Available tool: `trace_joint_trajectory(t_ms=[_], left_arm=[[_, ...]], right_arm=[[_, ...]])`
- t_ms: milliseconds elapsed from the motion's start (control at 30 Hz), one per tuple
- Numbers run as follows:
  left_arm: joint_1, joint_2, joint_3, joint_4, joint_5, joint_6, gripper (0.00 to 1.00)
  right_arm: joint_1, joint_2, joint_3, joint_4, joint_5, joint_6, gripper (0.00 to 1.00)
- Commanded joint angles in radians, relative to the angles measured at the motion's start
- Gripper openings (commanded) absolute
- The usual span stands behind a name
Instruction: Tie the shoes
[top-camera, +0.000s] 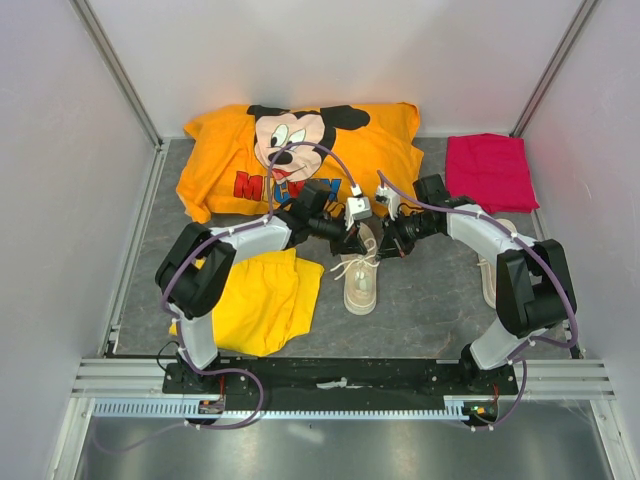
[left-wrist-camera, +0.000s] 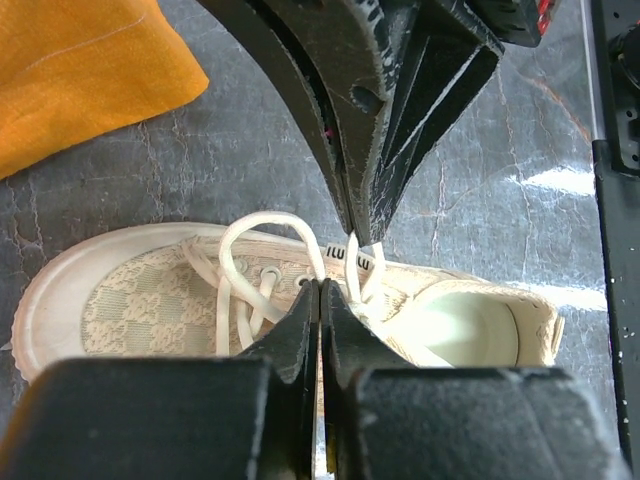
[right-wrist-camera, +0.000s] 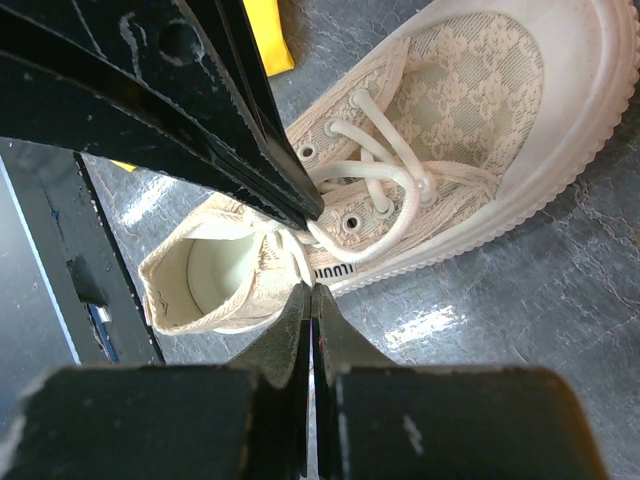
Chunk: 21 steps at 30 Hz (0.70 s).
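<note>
One cream-beige shoe (top-camera: 360, 283) lies on the grey mat, toe toward the back. Its white laces (top-camera: 352, 266) are loose over the tongue. My left gripper (top-camera: 352, 242) and right gripper (top-camera: 384, 245) meet tip to tip above the shoe's tongue. In the left wrist view my left gripper (left-wrist-camera: 321, 287) is shut on a lace loop (left-wrist-camera: 262, 222). The right gripper (left-wrist-camera: 362, 232) opposite pinches two lace strands. In the right wrist view my right gripper (right-wrist-camera: 311, 290) is shut on a lace strand above the shoe (right-wrist-camera: 470, 110). The second shoe (top-camera: 489, 272) is mostly hidden behind the right arm.
Yellow shorts (top-camera: 262, 300) lie left of the shoe. An orange Mickey Mouse shirt (top-camera: 300, 150) lies at the back, a folded pink cloth (top-camera: 490, 172) at the back right. White walls enclose the mat. A black rail (top-camera: 340, 375) carries the arm bases at the near edge.
</note>
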Motion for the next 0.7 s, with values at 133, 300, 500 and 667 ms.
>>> trace_joint_trajectory(t_ms=[133, 300, 500, 667], left_arm=[[0.051, -0.08, -0.044, 0.142, -0.034, -0.109, 0.02], [0.07, -0.103, -0.067, 0.185, -0.085, -0.127, 0.02], [0.079, -0.112, -0.083, 0.199, -0.109, -0.141, 0.02], [0.087, -0.121, -0.103, 0.198, -0.129, -0.115, 0.02]], right_arm=[[-0.003, -0.046, -0.026, 0.006, 0.002, -0.013, 0.0], [-0.004, -0.049, -0.03, -0.011, 0.022, -0.045, 0.0], [-0.004, -0.057, -0.03, -0.057, 0.056, -0.103, 0.0], [-0.004, -0.061, -0.033, -0.092, 0.074, -0.14, 0.0]])
